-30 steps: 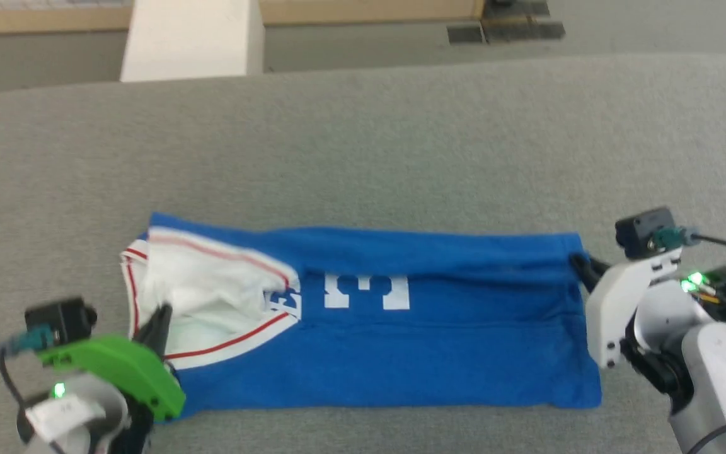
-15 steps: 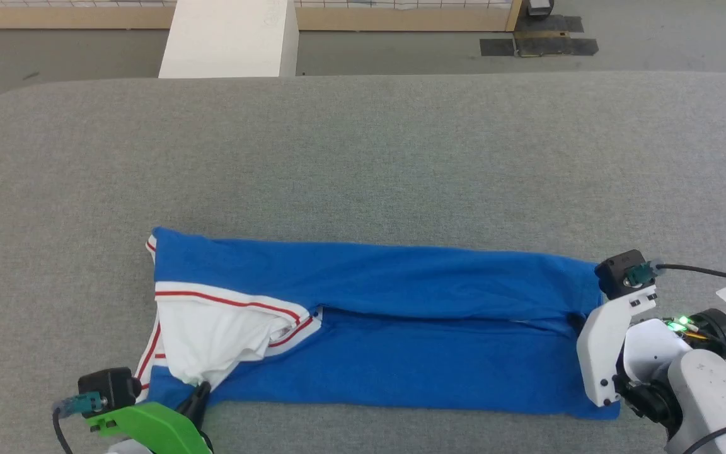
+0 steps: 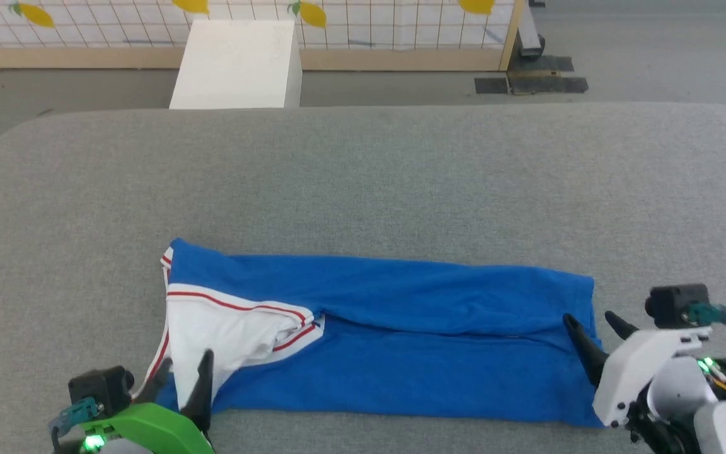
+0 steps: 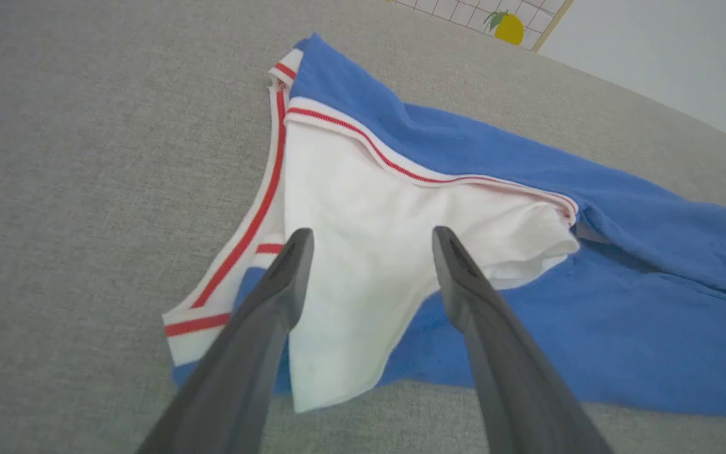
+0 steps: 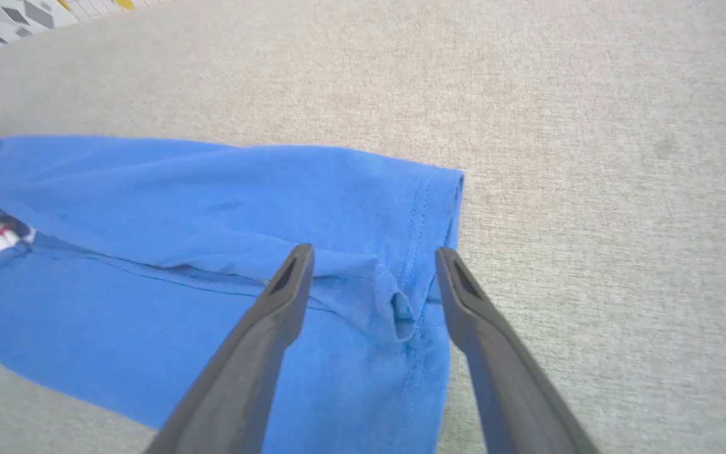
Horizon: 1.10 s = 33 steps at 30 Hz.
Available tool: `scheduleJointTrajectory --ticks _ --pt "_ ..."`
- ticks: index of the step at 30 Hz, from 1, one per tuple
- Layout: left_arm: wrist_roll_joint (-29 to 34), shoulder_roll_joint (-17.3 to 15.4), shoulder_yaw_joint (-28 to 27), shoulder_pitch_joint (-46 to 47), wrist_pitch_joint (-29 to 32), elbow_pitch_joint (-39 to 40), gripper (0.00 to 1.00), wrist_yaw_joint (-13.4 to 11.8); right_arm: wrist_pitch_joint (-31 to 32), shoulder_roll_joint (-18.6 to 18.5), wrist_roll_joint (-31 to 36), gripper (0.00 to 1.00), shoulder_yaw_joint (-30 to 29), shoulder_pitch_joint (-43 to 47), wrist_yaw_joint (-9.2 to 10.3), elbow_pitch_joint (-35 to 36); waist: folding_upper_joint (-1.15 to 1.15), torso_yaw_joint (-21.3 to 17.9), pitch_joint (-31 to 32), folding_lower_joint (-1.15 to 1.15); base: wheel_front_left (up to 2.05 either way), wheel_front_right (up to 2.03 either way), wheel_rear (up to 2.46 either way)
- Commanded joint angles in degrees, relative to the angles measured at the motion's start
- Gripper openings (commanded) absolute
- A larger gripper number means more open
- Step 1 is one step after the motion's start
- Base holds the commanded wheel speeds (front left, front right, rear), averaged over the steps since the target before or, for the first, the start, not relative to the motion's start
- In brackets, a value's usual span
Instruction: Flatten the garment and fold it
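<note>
Garment (image 3: 401, 340) lies on the grey surface (image 3: 363, 176), down at the 6 o'clock side of the head view, close to the robot. It is blue and folded into one long band. The long way of the band runs from 9 o'clock to 3 o'clock. The white sleeve (image 3: 224, 328) with red stripes is at the 9 o'clock end. The blue hem (image 5: 423, 208) is at the 3 o'clock end.

The left jaws sit at the sleeve end. They are wide apart and hold nothing. In the left wrist view the two dark fingers (image 4: 275, 296) point to 12 o'clock, and the white sleeve lies right between them and just past the tips.

The right jaws sit at the hem end. They are wide apart too and hold nothing. A small bump of cloth (image 5: 401, 312) by the hem lies between their fingers.

Each arm is near its own end, and the middle of the band is well apart from both. I think the next fold has to bring one end over to the other, along the long way. For that, the jaws must pinch the end in front of them
</note>
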State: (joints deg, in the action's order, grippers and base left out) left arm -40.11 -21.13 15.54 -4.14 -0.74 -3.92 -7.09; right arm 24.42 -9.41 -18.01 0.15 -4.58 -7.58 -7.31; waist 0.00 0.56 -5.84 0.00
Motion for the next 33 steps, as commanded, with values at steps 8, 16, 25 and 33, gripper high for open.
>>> scheduleJointTrajectory --ticks 8,16,25,33 --pt "9.0 -0.6 0.2 7.1 -11.6 -1.2 1.00 -0.3 -7.5 6.4 1.8 1.00 -7.6 4.2 0.09 6.3 0.00 -0.4 1.1 0.00 0.00 0.00 0.00" --pt "14.2 2.4 -2.6 13.5 -14.2 -4.8 1.00 -0.9 -11.2 6.5 -2.9 1.00 -10.6 0.6 0.09 -0.3 0.00 -0.5 1.5 0.00 0.00 0.00 0.00" --pt "19.8 6.2 -9.0 14.6 -14.2 -5.2 1.00 0.7 -3.2 6.5 0.1 1.00 -12.0 -6.0 0.09 -14.1 0.00 -1.3 0.7 0.00 0.00 0.00 0.00" --pt "23.0 8.3 -11.1 13.8 -14.2 -5.9 1.00 2.8 6.1 6.5 2.5 1.00 -8.2 -9.5 0.09 -21.6 0.00 -1.3 0.1 0.00 0.00 0.00 0.00"
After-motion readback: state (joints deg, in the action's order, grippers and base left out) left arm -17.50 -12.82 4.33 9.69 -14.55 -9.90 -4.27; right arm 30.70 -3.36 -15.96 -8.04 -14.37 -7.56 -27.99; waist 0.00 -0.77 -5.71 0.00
